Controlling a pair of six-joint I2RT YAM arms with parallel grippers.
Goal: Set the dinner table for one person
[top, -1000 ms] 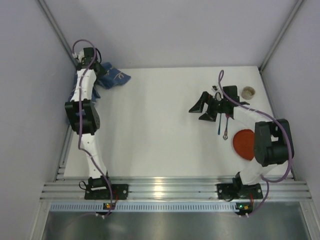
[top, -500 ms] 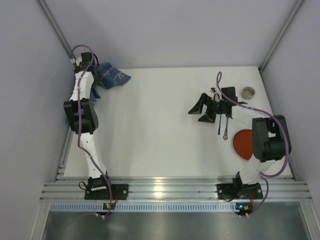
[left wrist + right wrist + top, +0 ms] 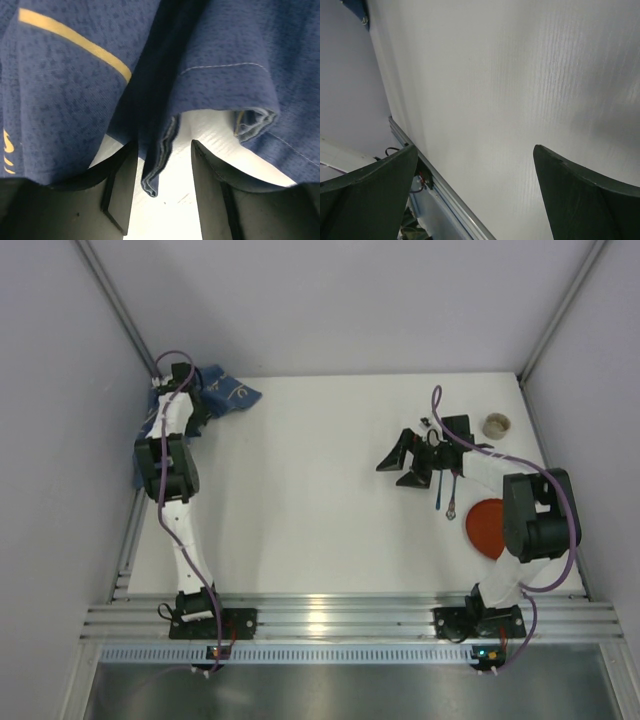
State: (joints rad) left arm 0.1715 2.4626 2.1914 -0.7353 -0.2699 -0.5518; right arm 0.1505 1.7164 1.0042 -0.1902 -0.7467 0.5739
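The white dinner table fills the top view. A crumpled blue cloth placemat lies in its far left corner. My left gripper is down at the cloth's left part. In the left wrist view the left gripper stands open around a hanging fold of the blue cloth, and neither finger presses on it. My right gripper hovers wide open over the bare table right of centre, with nothing between its fingers.
A blue-handled utensil and a spoon lie just right of the right gripper. A red plate sits near the right edge and a small beige cup at the far right. The ribbed aluminium rail runs along the near edge.
The left arm's wrist has shifted a little nearer and lower onto the blue cloth. The right arm has barely moved.
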